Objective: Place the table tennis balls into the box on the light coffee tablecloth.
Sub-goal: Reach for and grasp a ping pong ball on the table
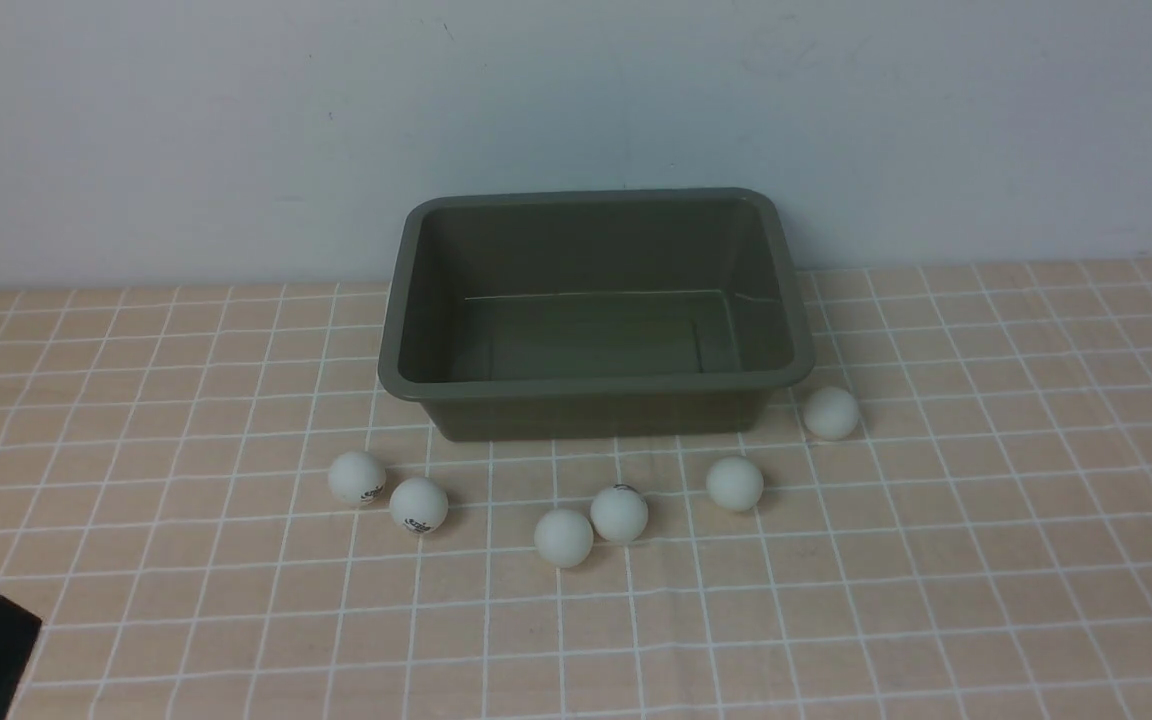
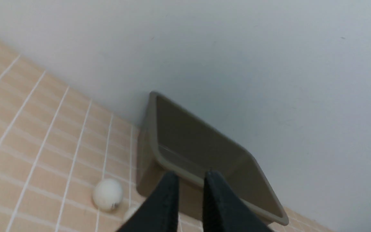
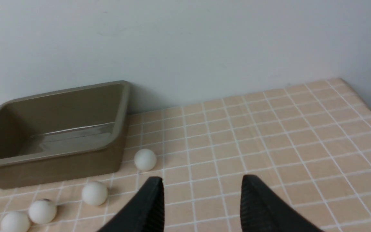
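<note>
Box (image 1: pixel 596 385), olive-green and open-topped, sits at the centre of the front view on the light coffee tablecloth (image 1: pixel 936 560), its far side against the pale wall (image 1: pixel 236 120). All six white table tennis balls (image 1: pixel 619 514) lie on the cloth outside it, in a loose arc below its near wall (the rightmost ball (image 1: pixel 830 412) rests just off the box's lower right corner). The left gripper (image 2: pixel 190 175) has its jaws narrowly parted, gripping nothing. The right gripper (image 3: pixel 202 182) has its jaws half open over bare cloth.
</note>
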Robot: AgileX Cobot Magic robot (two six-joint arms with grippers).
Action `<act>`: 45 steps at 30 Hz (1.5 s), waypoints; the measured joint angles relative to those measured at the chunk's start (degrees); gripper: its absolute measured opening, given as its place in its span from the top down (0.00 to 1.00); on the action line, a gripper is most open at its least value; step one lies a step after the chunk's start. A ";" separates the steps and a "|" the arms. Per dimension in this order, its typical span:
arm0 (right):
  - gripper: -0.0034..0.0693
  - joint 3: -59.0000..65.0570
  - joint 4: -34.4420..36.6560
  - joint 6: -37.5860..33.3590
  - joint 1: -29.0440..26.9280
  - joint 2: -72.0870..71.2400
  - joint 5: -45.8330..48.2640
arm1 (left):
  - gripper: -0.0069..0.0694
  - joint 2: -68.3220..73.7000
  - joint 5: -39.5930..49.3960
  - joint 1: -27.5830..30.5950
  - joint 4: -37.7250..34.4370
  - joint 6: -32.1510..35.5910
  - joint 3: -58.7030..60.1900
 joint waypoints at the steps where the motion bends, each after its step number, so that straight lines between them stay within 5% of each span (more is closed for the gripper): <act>1: 0.53 0.00 1.61 -1.68 0.00 0.05 -0.13 | 0.82 0.00 0.55 0.00 -0.14 2.08 -0.94; 6: 0.53 0.00 14.05 -17.32 0.00 3.21 -0.28 | 0.82 0.12 5.15 0.00 -0.33 15.18 -7.36; 13: 0.53 0.00 22.21 -28.37 0.00 13.84 0.72 | 0.82 9.26 14.83 0.00 1.79 19.13 -14.27; 18: 0.53 0.00 27.37 -33.75 0.00 17.84 2.00 | 0.82 18.56 21.04 0.00 11.00 19.63 -19.15; 23: 0.53 0.00 34.01 -48.22 0.00 18.68 2.07 | 0.82 30.02 22.85 0.00 25.05 17.80 -24.95; 34: 0.53 -4.00 33.43 -54.65 0.00 34.50 10.79 | 0.77 42.63 23.73 0.00 31.91 17.14 -30.75; 45: 0.53 -23.47 33.87 -56.08 0.66 60.27 11.13 | 0.58 51.04 23.59 0.00 31.31 17.48 -32.69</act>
